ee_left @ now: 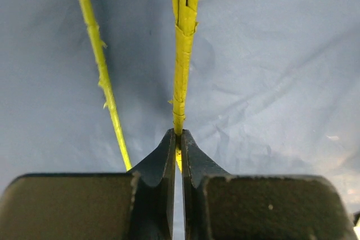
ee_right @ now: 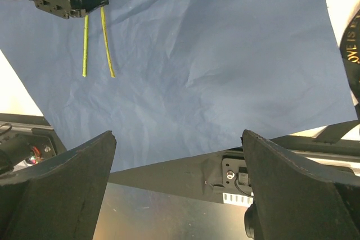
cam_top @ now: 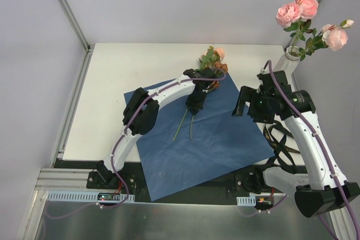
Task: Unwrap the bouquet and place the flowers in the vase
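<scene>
Blue paper (cam_top: 225, 139), 2 stems (cam_top: 181, 125): L gripper (ee_left: 178, 137) pinches 1, R gripper (ee_right: 179, 134) spread; 1 vase (cam_top: 286, 63).

A creased blue paper sheet (cam_top: 225, 139) lies spread on the white table (cam_top: 129, 66). Peach flowers (cam_top: 212, 59) with green leaves lie at its far edge, their 2 thin green stems (cam_top: 179, 128) showing below the left gripper (cam_top: 192, 112). A slim whitish vase (cam_top: 287, 64) at the far right holds pink roses (cam_top: 289, 12).

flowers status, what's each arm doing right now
Left jaws shut on one stem over the blue paper. Right jaws open, empty. Some flowers already in the vase; second stem lies beside. Nothing seen in the way.
</scene>
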Controlling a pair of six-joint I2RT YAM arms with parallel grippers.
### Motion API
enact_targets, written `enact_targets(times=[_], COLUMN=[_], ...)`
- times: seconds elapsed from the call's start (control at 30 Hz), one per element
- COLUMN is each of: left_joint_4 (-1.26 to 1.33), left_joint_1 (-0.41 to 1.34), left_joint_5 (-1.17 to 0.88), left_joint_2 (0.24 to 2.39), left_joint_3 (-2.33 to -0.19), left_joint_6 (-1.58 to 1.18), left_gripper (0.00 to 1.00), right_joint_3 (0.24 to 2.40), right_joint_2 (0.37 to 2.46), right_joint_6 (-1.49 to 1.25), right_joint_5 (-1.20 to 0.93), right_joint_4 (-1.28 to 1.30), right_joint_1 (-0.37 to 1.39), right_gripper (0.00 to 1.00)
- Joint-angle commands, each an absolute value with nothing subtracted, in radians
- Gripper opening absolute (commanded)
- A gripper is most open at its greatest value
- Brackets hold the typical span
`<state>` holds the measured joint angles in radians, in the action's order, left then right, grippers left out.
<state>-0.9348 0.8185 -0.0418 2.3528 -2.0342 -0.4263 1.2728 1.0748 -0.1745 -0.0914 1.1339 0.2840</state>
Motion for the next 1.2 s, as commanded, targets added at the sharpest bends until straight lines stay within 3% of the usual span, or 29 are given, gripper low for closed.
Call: enact_targets(times=[0.0,0.4,0.63,0.87,1.17], left_joint_4=[-0.963,-0.893,-0.821,-0.784,-0.778], left_joint_1=[0.813,0.792,0.792,0.792,0.792], left_joint_5=[-0.037,-0.192,-0.242,-0.259,-0.296], left_joint_2=[2.149,1.835,1.709,1.638,1.603], left_joint_3=[-2.054,-1.875,-1.758,-1.689,-1.69], left_joint_6=[-0.416,-0.48,-0.486,-0.439,-0.377], left_gripper=[0.0,0.0,0.0,0.0,0.0], right_joint_3=[1.292,1.342,1.4,1.422,1.5], right_joint_2=[1.089,1.209,1.313,1.347,1.445], right_joint_6=[-0.182,-0.322,-0.414,-0.402,-0.371], right_joint_5=[-0.172,-0.439,-0.558,-0.554,-0.497], right_joint_4=[1.108,0.863,0.66,0.499,0.523], right_joint_1=[0.288,0.281,0.291,0.348,0.413], right_gripper=[0.97,1.0,0.75,0.7,0.59])
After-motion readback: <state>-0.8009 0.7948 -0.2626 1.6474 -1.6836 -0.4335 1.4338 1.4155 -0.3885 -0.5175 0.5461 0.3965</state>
